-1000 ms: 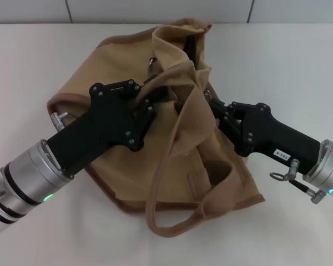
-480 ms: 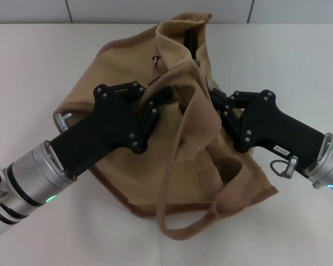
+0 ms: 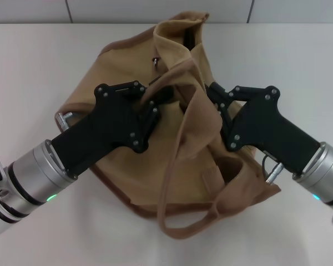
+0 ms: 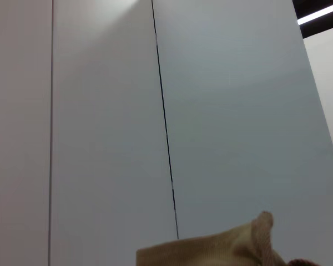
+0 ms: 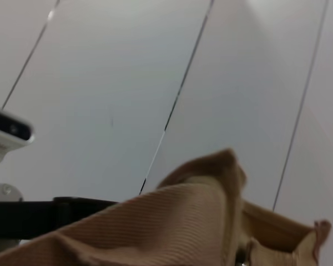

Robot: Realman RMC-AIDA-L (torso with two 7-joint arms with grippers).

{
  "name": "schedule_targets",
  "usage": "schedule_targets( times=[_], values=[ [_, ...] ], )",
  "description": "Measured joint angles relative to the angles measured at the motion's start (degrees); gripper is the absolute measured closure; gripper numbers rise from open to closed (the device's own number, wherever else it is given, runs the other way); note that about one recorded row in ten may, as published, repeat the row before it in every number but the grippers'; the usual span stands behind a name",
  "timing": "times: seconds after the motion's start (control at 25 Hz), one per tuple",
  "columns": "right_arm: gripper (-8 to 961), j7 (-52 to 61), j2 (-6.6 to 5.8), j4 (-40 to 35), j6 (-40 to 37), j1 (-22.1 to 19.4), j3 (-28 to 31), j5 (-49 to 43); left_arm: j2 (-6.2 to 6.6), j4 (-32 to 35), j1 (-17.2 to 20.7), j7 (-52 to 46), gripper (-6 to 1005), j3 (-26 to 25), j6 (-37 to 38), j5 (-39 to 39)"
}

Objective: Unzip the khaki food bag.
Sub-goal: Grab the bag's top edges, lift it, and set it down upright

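The khaki food bag [image 3: 122, 66] lies slumped on the white table, with its top crumpled toward the far side. A dark gap [image 3: 188, 40] shows at its top end and a small metal ring [image 3: 155, 61] sits near it. One webbing handle [image 3: 188, 228] loops down over the front. My left gripper [image 3: 165, 95] reaches in from the left and is pinched on a fold of the bag's top fabric. My right gripper [image 3: 210, 91] reaches in from the right, its tip at the zipper pull beside the bag's opening. Bag fabric shows in the left wrist view [image 4: 211, 246] and the right wrist view [image 5: 183, 221].
The white table [image 3: 39, 61] surrounds the bag on all sides. A grey panelled wall [image 3: 155, 8] runs along the far edge. Both black gripper bodies lie over the bag's middle.
The bag has shifted slightly; its near right corner slid right. My right gripper has swung up and farther along the bag's top. The left moved slightly.
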Motion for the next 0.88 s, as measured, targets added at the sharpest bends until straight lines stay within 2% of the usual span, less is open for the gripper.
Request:
schedule_targets(
  times=[0.24,0.32,0.6,0.88],
  values=[
    [950,-12.5,0.02,4.4,-0.4,-0.9,1.2,0.0,0.00,-0.5,-0.2,0.0,925,-0.4,-0.1,-0.2],
    [950,-16.3,0.05,5.7,-0.2,-1.2,1.4,-0.2,0.00,-1.0,0.1,0.0,925,-2.0,-0.1,-0.3],
    [950,-16.7,0.05,5.7,0.2,-1.8,1.4,-0.3,0.00,-2.1,1.2,0.0,925,-5.9,0.1,-0.3],
    [952,-16.7,0.05,5.6,0.8,-2.4,1.4,-0.3,0.00,-2.2,1.4,-0.3,925,-7.0,0.2,-0.3]
  ],
)
